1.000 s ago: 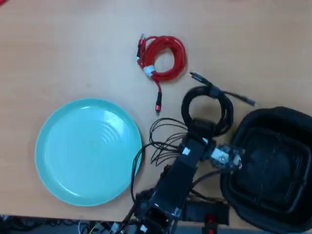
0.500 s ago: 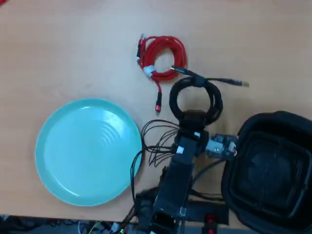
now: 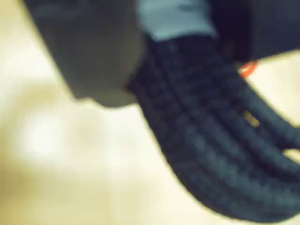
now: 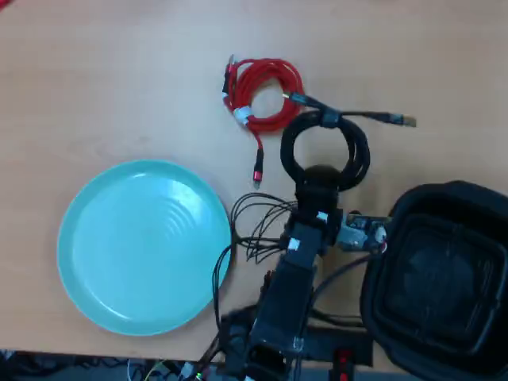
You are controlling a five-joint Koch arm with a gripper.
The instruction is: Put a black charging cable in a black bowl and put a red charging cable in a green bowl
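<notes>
**A:** Since everything sits on that wooden surface [image 4: 119, 79], biggest first: black bowl [image 4: 444, 278] at the right edge of the overhead view, green bowl [image 4: 143, 246] on the left, both empty.

**B:** And the cables?

**A:** Black cable [image 4: 321, 151] is a coiled loop just above the arm, touching the red cable [image 4: 262, 95] coil at its upper left. Pincer [image 4: 320, 176] is at the loop's lower edge. Wrist view is blurry, but the braided strands fill it right by one jaw. It's clamped now.

**B:** Handling?

**A:** Probably light and floppy; I'd hold several strands together so the coil stays bundled.
</notes>
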